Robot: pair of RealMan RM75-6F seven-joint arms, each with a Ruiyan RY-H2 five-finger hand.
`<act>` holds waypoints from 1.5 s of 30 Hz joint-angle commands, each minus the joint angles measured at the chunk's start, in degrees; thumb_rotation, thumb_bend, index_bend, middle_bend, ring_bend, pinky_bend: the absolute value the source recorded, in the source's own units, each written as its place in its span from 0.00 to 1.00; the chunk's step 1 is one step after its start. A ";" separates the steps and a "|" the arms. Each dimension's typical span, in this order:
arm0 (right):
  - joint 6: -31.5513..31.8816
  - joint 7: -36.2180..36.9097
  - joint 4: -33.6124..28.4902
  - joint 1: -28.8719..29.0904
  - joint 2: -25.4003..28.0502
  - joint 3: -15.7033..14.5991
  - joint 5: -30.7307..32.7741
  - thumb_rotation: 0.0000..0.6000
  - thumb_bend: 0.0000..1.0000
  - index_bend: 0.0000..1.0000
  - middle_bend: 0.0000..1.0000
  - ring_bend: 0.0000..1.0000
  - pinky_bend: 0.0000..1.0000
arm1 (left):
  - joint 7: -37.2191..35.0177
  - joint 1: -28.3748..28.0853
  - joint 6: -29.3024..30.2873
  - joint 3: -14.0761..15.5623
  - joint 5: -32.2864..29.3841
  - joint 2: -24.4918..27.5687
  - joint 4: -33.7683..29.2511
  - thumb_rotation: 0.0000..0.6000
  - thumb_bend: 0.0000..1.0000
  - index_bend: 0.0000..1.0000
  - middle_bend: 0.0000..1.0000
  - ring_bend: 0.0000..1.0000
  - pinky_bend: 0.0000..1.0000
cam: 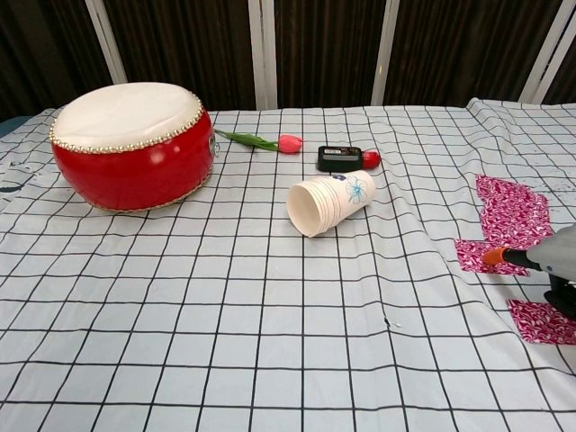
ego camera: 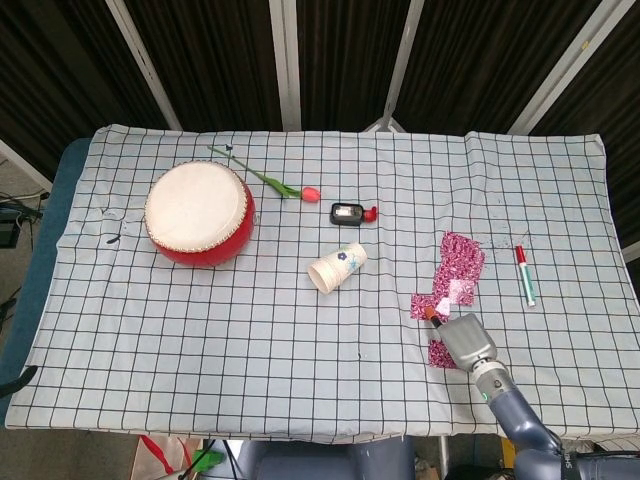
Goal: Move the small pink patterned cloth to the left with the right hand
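Right hand [ego camera: 466, 338] low at lower right of frame, orange-tipped finger [cam: 497, 256] on the pink patterned cloth [ego camera: 455, 268], grip impossible to tell, cloth lies right of centre, paper cup [ego camera: 337, 268] tipped mid-table, red drum [ego camera: 200, 213] upper left, marker [ego camera: 524, 274] far right

A staged test bench: checked tablecloth [ego camera: 250, 330], dark curtain backdrop [ego camera: 340, 60] (metal-framed).

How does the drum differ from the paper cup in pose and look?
The drum stands upright on its base; the paper cup lies tipped on its side, mouth toward the near left in the chest view. The drum is red with a cream top; the cup is white with a blue print. The drum is far bigger. Both rest on the checked cloth, untouched by any hand.
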 commanded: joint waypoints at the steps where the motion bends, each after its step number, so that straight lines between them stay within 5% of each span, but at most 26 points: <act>1: 0.43 -0.89 -0.79 0.43 -0.40 -0.13 0.17 1.00 0.70 0.10 0.85 0.82 0.62 | -0.11 0.02 0.07 -0.03 -0.01 0.05 0.02 1.00 0.25 0.15 0.03 0.00 0.02; 45: 6.72 -7.32 -8.41 5.24 -3.01 0.72 4.18 1.00 0.70 0.10 0.85 0.82 0.62 | -2.14 0.14 0.18 -0.05 0.12 0.71 0.37 1.00 0.25 0.15 0.03 0.00 0.02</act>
